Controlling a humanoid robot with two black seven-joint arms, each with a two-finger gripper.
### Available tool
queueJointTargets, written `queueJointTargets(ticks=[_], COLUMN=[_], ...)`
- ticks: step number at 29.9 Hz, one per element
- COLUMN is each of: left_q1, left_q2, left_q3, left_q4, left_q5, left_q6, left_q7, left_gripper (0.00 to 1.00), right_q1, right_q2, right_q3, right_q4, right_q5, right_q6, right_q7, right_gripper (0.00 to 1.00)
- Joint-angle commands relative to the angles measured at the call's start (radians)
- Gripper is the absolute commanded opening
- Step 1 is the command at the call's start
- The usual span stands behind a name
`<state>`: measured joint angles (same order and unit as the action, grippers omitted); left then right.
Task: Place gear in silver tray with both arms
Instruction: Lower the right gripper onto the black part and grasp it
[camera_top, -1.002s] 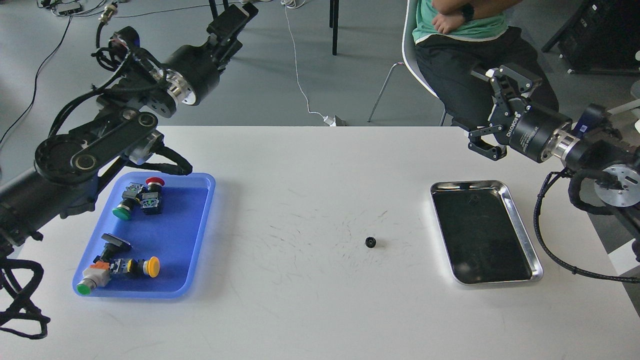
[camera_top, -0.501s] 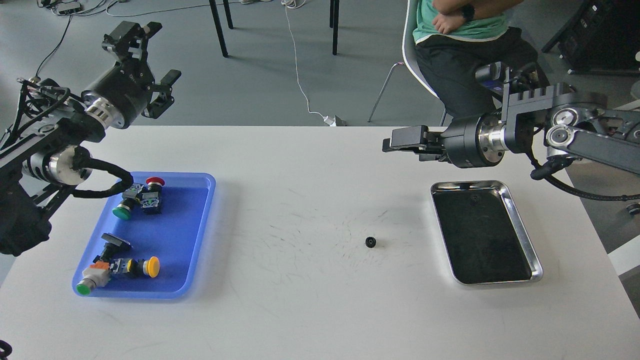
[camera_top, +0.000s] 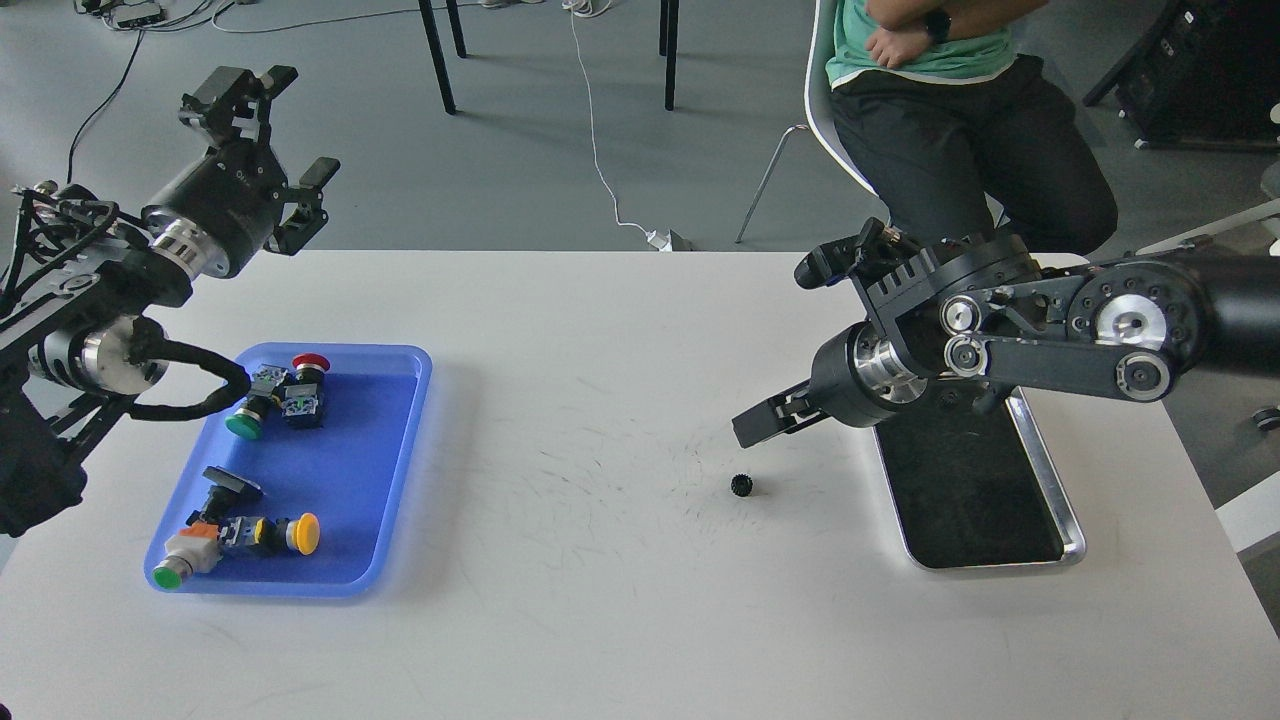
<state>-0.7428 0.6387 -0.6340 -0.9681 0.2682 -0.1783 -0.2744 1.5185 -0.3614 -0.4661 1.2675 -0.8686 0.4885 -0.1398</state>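
Observation:
The gear (camera_top: 741, 485), small, black and toothed, lies on the white table (camera_top: 620, 620) left of the silver tray (camera_top: 1000, 564). The tray's dark bottom holds nothing that I can see; my right arm covers its far end. My right gripper (camera_top: 748, 428) points down and left, a little above and just behind the gear, not touching it. It is seen side-on, so its fingers cannot be told apart. My left gripper (camera_top: 296, 122) hangs open and empty above the table's far left edge, far from the gear.
A blue plastic tray (camera_top: 390, 500) at the left holds several push-button switches. A seated person (camera_top: 950, 110) is behind the table's far right edge, with chair legs (camera_top: 668, 60) and cables on the floor beyond.
My right arm has swung down and left, bringing its gripper from above the tray's far end to just behind the gear. My left gripper shifted well to the left. The gear has not moved.

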Motion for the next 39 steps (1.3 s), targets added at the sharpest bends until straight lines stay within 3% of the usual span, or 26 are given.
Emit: queueJointTargets(ticks=[1,12,25,34,39], left_q1=[-0.001,0.000,0.000,0.000,0.000], left_q2=[0.006,0.006,0.004,0.006,0.006], left_q3=[-0.010,-0.024,-0.032,-0.032,-0.032], left_q4=[0.000,0.000,0.000,0.000,0.000], left_q5=[0.000,0.000,-0.003,-0.004,-0.004], left_q6=[0.000,0.003,0.005,0.005,0.005], left_q7=[-0.006,-0.022,-0.022,-0.022,-0.022], left_gripper=[0.98,0.98,0.98,0.98,0.98], right_q1=[0.000,-0.006,-0.029,-0.041,-0.041], right_q2=[0.048,0.225,0.283,0.321,0.326], right_q3=[-0.031,-0.146,-0.189,-0.192,-0.206], right_q4=[-0.049,-0.115,-0.180,-0.212,-0.218], right_q5=[0.037,0.152,0.151,0.152,0.149], right_q6=[0.000,0.000,0.000,0.000,0.000], right_q7=[0.000,-0.006,-0.006,-0.006,-0.006], right_gripper=[0.95,0.93,0.84,0.73,0.54])
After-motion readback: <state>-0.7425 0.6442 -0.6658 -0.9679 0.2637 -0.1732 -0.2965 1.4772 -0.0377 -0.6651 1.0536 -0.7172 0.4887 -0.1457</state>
